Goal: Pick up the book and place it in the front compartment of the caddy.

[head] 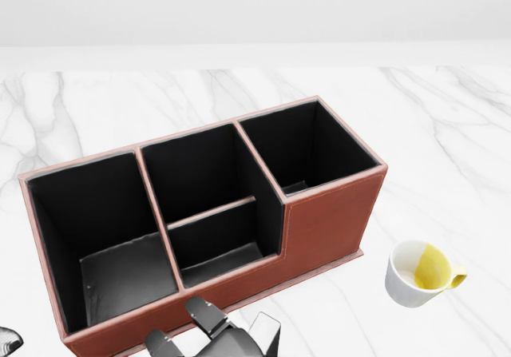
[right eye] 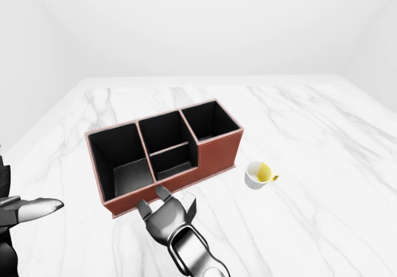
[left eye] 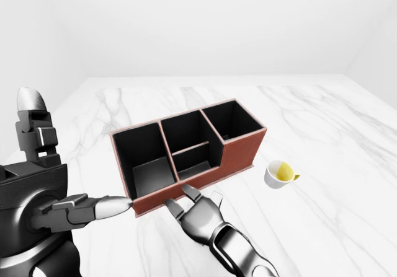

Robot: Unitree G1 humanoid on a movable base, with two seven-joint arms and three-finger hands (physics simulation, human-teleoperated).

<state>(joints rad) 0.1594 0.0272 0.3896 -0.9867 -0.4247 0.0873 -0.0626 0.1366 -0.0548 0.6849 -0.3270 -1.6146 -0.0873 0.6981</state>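
My right robot hand (left eye: 197, 214), fingers spread and empty, hovers just below the caddy (left eye: 186, 152). Book on the table beside it, still outside the caddy. Next: grasp the book.

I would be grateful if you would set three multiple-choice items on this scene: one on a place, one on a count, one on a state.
1. In the head view, where does the white cup with yellow inside stand relative to the reddish-brown leather caddy with black lining?
A. to its right
B. to its left
C. inside it

2. How many open-topped compartments does the caddy show?
A. two
B. four
C. six

3. How is the right hand?
A. shut on a book
B. open, holding nothing
C. inside a compartment

Answers: 1 A, the cup sits apart on the white marble table; 2 B, one large, one right, two in the middle; 3 B, its fingers are spread below the caddy.
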